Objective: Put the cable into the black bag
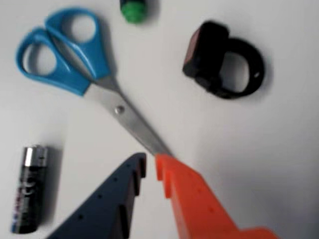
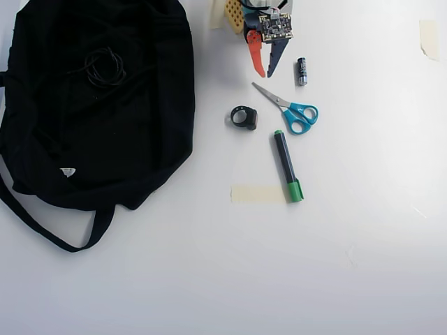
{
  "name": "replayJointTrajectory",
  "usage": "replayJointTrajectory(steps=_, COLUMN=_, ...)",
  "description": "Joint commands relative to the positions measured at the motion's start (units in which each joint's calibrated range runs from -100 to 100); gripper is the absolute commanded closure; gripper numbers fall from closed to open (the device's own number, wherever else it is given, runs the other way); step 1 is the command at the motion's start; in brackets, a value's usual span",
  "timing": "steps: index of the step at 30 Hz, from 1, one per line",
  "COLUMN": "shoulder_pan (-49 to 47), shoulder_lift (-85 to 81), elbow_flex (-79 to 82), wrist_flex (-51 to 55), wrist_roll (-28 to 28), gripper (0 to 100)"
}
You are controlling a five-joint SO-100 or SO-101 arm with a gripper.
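Observation:
The black bag [image 2: 140, 139] lies flat at the left of the white table in the overhead view. A thin black cable [image 2: 105, 68], coiled, rests on the bag's dark fabric near its top; I cannot tell whether it is inside or on top. My gripper [image 2: 265, 72] is at the top centre, well to the right of the bag, its orange and dark fingers almost together with nothing between them. In the wrist view the gripper [image 1: 149, 164] hovers over the tip of the scissors. Bag and cable are out of the wrist view.
Blue-handled scissors [image 2: 293, 112] [image 1: 84, 64], a battery [image 2: 302, 71] [image 1: 30, 189], a black ring-shaped device [image 2: 244, 116] [image 1: 224, 59] and a green-capped marker [image 2: 286, 164] lie just below the gripper. A strip of tape [image 2: 257, 194] is stuck beside the marker.

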Motion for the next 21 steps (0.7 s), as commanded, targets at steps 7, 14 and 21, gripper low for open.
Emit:
replayJointTrajectory(steps=7, shoulder_pan=0.03, shoulder_lift=-4.98, elbow_flex=8.23, wrist_flex=5.76, wrist_roll=0.38, gripper=98)
replayJointTrajectory(steps=14, shoulder_pan=-0.26, shoulder_lift=-5.06, elbow_flex=12.63, wrist_flex=5.07, wrist_roll=0.17, gripper=98)
replayJointTrajectory(steps=21, shoulder_pan=0.41, shoulder_lift=-4.98, elbow_flex=13.35, wrist_flex=4.73, wrist_roll=-0.14, gripper=98)
